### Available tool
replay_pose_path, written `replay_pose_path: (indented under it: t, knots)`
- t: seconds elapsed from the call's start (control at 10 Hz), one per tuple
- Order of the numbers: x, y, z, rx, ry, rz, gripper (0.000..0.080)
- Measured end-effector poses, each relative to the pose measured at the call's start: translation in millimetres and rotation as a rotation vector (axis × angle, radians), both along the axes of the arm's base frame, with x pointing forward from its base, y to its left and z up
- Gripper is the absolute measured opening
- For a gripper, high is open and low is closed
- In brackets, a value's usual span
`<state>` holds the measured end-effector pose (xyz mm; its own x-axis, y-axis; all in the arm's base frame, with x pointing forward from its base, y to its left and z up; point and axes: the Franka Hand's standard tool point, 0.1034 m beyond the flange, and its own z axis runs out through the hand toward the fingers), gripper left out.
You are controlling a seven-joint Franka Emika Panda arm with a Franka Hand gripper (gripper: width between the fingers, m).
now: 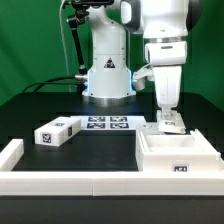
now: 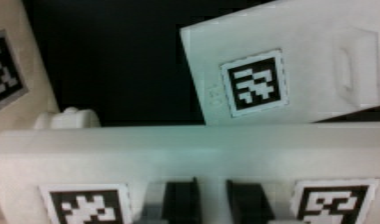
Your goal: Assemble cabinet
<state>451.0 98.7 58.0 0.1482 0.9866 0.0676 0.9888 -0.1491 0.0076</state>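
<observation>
The white cabinet body [image 1: 178,153], an open box with a tag on its front, sits on the black table at the exterior view's right. My gripper [image 1: 170,122] hangs over its far edge, shut on a white tagged cabinet panel [image 1: 173,124]. In the wrist view the dark fingers [image 2: 178,200] stand close together at my gripper [image 2: 212,202], a thin white strip of the panel [image 2: 98,160] between them and a tag on either side. Beyond it lies a white tagged face of the body [image 2: 258,82]. A small white tagged block [image 1: 58,131] lies at the exterior view's left.
The marker board [image 1: 108,123] lies flat in front of the robot base [image 1: 107,75]. A low white border rail [image 1: 60,182] runs along the front and left of the table. Cables hang behind the base.
</observation>
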Motion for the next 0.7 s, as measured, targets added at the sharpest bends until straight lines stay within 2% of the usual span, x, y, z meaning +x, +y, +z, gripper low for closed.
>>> replay_pose_path:
  t: [0.3, 0.7]
  knots:
    - [7.4, 2.9, 0.9, 0.005, -0.017, 0.071, 0.0069]
    - [9.0, -1.9, 0.1, 0.003, -0.021, 0.136, 0.0069]
